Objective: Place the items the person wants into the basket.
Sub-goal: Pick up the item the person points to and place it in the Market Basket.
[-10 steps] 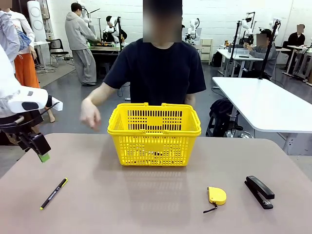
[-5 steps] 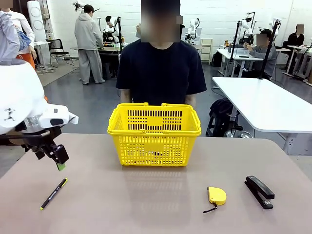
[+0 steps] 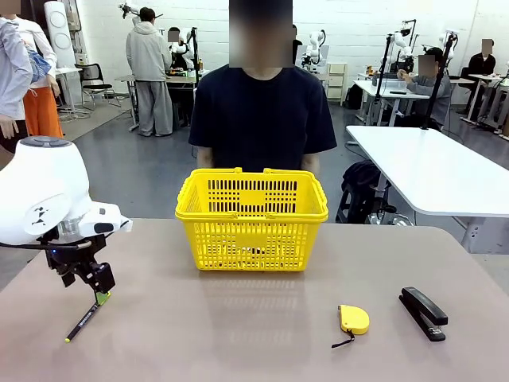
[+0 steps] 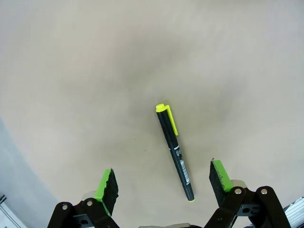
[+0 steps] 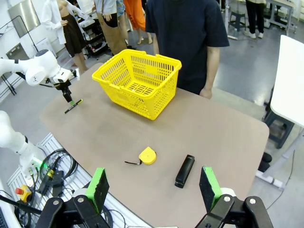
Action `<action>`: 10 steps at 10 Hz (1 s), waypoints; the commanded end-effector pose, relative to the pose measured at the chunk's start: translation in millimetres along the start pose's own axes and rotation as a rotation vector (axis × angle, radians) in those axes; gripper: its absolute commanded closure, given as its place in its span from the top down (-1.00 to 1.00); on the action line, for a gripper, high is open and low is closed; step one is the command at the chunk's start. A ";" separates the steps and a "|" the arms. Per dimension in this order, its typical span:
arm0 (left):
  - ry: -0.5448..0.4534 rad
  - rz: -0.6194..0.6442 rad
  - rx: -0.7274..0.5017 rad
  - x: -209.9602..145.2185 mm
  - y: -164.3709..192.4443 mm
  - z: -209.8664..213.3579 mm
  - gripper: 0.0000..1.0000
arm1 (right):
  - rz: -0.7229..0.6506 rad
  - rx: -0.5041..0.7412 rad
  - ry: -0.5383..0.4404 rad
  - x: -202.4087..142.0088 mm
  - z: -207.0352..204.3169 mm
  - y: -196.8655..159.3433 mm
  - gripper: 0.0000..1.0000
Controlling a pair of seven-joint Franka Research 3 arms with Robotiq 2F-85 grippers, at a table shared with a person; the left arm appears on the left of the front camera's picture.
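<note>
Left wrist view: the thin black pen (image 4: 175,152) is seen flat on the table (image 4: 95,71), between the two spread fingers of the left gripper (image 4: 164,183) and nearer one of them; neither green pad (image 4: 105,183) is touching it. In the front view the pen (image 3: 86,318) is found directly below the fingertips, its upper end hidden behind them. Against the frames of a second ago, the left gripper (image 3: 94,290) has been brought from well above and to the side of the pen down over it, and the person's raised hand has been lowered behind the basket (image 3: 251,219). A grasp is judged imminent; lifting and carrying to the basket remain. The right gripper (image 5: 152,187) is held open high above the table, well apart from the tape measure (image 5: 146,156) and stapler (image 5: 184,170).
</note>
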State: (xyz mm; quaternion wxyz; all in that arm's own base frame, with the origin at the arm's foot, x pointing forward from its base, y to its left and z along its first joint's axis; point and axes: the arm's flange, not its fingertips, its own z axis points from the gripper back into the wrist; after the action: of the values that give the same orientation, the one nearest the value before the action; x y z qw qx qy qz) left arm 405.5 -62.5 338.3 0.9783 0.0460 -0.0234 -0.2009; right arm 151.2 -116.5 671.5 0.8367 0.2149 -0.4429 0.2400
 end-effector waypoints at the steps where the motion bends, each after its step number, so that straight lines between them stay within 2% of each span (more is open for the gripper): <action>1: -0.013 0.021 -0.025 -65.8 -8.6 -33.8 1.00 | -0.009 -0.005 0.015 -0.3 -1.5 -0.2 1.00; 5: -0.038 0.019 -0.023 -71.2 -6.6 -31.8 1.00 | -0.009 -0.005 0.015 -0.3 -1.5 -0.2 1.00; 6: 0.016 0.027 -0.021 0.4 9.2 -21.8 1.00 | -0.009 -0.005 0.015 -0.3 -1.5 -0.2 1.00; 10: 0.016 0.027 -0.021 0.4 9.2 -21.8 1.00 | -0.009 -0.005 0.015 -0.3 -1.5 -0.2 1.00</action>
State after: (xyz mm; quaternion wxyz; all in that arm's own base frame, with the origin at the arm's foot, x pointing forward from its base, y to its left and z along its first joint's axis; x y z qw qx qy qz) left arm 411.6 -53.1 318.1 0.9813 0.0370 -0.0162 -0.1883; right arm 151.2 -116.5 671.5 0.8367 0.2149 -0.4429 0.2400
